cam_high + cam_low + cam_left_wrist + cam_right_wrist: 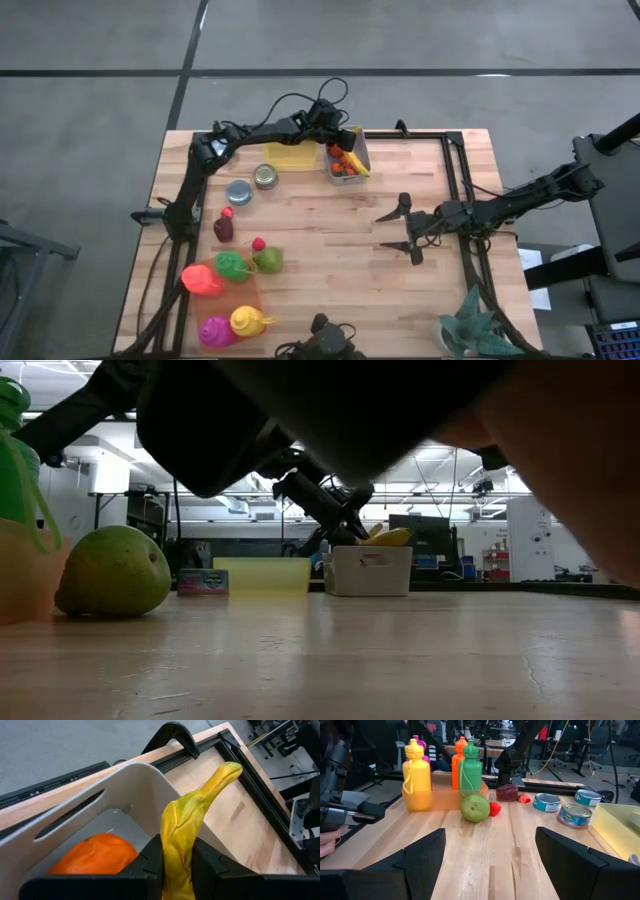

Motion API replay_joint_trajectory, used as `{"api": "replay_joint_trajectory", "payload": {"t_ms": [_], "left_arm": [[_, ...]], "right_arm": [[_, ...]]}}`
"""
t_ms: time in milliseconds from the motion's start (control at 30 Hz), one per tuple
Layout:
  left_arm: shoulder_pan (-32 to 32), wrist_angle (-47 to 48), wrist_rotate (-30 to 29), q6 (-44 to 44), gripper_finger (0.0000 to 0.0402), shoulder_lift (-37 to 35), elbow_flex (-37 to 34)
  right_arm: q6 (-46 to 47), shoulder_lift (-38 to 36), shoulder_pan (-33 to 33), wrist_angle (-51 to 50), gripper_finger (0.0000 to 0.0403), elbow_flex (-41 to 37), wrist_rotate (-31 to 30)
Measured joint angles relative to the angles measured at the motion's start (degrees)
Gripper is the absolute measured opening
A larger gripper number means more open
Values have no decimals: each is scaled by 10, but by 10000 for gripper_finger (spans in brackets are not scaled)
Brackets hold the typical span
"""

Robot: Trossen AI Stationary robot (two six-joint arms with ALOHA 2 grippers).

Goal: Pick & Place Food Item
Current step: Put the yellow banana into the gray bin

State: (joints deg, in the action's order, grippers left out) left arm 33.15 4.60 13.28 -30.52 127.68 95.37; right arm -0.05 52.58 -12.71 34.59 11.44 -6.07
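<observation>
Pinched by the left end effector (177, 865), a banana (192, 820) is held over the bin (347, 160) at 12 o'clock; the right end effector (400, 228) is spread.

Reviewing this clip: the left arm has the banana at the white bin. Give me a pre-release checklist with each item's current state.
1. Left gripper shut on the banana: ok.
2. Banana above the white bin, not the bare table: ok by the wrist view; the high view agrees.
3. Room in the bin: cannot tell fully; an orange item already lies inside.
4. Banana tip clear of the bin's rim: not ok, it points out past the rim.
5. Right gripper open and waiting at mid-table, away from the bin: ok.
</observation>
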Motion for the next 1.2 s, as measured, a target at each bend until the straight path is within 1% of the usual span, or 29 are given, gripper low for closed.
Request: {"api": "replay_joint_trajectory", "payload": {"t_ms": [167,267,400,700,867,1033,1133,1200], "left_arm": [[0,0,0,0,65,0,0],[0,0,0,0,79,0,0],[0,0,0,1,112,0,0],[1,0,4,1,209,0,3],[1,0,4,2,254,0,5],[1,0,27,2,282,-1,22],[2,9,39,6,288,-1,38],[2,34,39,7,289,-2,53]], "right_arm": [[0,0,0,0,306,0,0],[0,0,0,0,306,0,0],[0,0,0,0,306,0,0],[-1,0,0,0,306,0,0],[-1,0,0,0,306,0,0],[-1,0,0,0,306,0,0],[0,0,0,0,306,0,0],[1,0,0,0,306,0,0]]}}
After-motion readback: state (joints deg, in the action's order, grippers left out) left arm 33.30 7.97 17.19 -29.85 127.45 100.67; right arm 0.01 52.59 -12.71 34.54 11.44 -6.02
